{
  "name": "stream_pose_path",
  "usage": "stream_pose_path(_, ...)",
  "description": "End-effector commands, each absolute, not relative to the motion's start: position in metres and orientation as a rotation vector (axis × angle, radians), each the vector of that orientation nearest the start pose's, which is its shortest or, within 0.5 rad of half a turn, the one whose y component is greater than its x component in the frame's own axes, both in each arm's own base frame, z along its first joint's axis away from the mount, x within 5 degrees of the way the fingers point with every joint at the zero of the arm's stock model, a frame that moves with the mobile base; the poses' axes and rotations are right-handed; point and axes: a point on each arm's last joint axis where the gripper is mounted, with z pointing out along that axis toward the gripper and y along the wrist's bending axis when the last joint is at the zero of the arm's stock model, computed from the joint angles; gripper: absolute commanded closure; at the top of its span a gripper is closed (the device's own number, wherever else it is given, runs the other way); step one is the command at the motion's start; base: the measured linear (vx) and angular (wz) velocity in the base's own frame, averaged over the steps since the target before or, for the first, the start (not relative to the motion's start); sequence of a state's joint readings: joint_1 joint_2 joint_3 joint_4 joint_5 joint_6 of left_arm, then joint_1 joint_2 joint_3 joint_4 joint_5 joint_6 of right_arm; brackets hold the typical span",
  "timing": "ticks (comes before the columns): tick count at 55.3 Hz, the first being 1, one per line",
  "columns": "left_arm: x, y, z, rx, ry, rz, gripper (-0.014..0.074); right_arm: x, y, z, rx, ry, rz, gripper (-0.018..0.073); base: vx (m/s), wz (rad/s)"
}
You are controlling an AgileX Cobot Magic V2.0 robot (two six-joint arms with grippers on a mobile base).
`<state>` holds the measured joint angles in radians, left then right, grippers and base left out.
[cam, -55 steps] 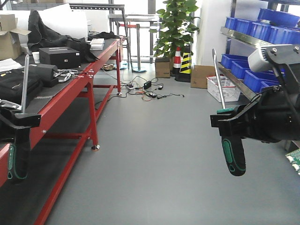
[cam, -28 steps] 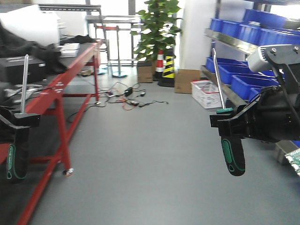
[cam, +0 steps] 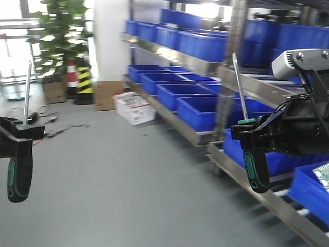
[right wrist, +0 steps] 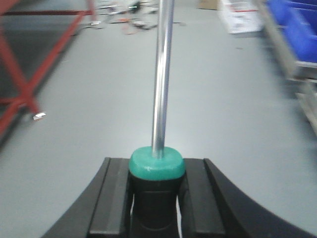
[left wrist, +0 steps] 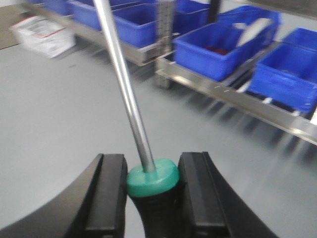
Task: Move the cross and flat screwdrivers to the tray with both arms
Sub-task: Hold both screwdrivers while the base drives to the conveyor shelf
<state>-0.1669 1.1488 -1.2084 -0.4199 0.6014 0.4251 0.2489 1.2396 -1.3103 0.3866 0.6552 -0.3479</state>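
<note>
My left gripper (cam: 20,133) is shut on a screwdriver (cam: 19,177) with a black and green handle. The handle hangs down and the steel shaft points up. In the left wrist view the jaws (left wrist: 152,166) clamp the handle just below its green collar, under the shaft (left wrist: 124,84). My right gripper (cam: 250,133) is shut on a matching screwdriver (cam: 256,172), held the same way. It shows in the right wrist view (right wrist: 156,171) with its shaft (right wrist: 162,74). Both tips are out of view or too small, so I cannot tell cross from flat. The tray is out of view.
Metal shelves with several blue bins (cam: 205,110) run along the right, with an upright post (cam: 226,77) close to my right arm. A white crate (cam: 134,108), a cardboard box (cam: 103,95), a striped cone (cam: 82,77) and a plant (cam: 56,31) stand farther back. A red table frame (right wrist: 20,74) shows on the left.
The front view has swung right: the red workbench has left the frame and the blue bin shelves have come in. Both grippers hold their screwdrivers as before.
</note>
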Motion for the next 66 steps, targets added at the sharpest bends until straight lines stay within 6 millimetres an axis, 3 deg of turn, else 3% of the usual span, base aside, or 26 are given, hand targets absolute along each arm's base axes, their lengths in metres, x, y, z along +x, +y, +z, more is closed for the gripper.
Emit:
stream_pose_path(1, 0.2339, -0.0604, 0.4426, 0.332, 1.816, -0.302, 0.0599, 0.2483, 0.0829, 0.4505, -0.382, 1.851, 0.371, 0.0567, 0.46, -0.79)
stream_pose_path(66, 0.2339, -0.0604, 0.4427, 0.332, 1.815, -0.301, 0.0599, 0.2471, 0.0835, 0.4481, -0.396, 1.878, 0.376, 0.0567, 0.39, -0.75)
